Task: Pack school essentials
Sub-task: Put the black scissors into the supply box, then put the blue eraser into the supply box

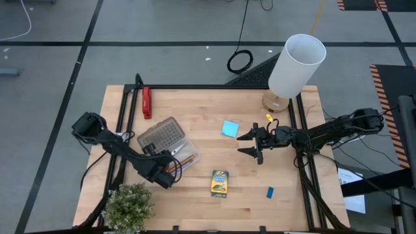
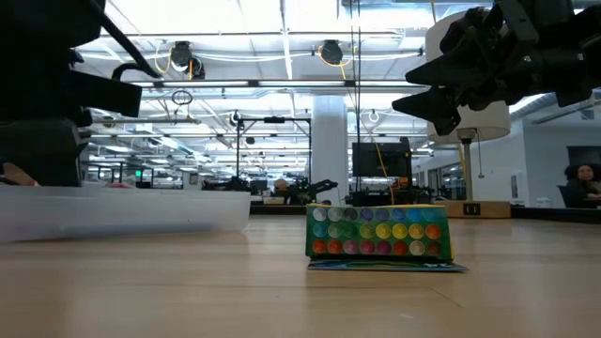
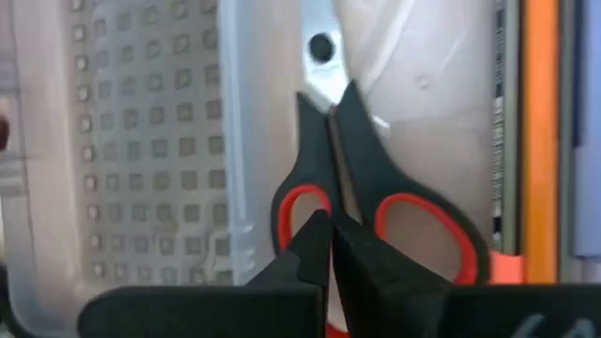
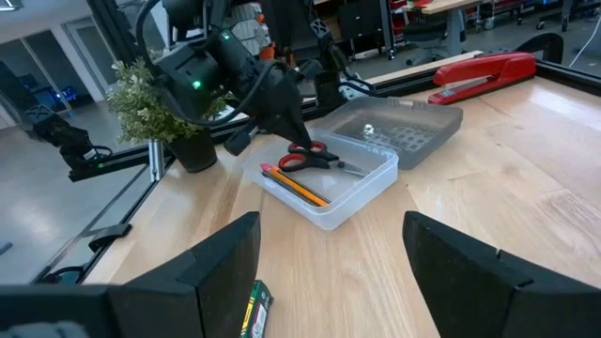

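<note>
1. The high view looks straight down on the whole table (image 1: 195, 195).
2. The low view looks level across it.
3. The left wrist view is very near the scissors (image 3: 376, 216).
4. The right wrist view also shows them, from farther away.

Both arms (image 1: 120, 148) are matte black, built of rounded jointed segments with thin black cables alongside. Each gripper (image 1: 255, 144) has two tapered black fingers (image 4: 474, 268). A green light glows on the left wrist (image 4: 195, 84)

Grey floor (image 1: 162, 26), white lampshade (image 1: 297, 64), ceiling lights (image 2: 282, 38)
</note>
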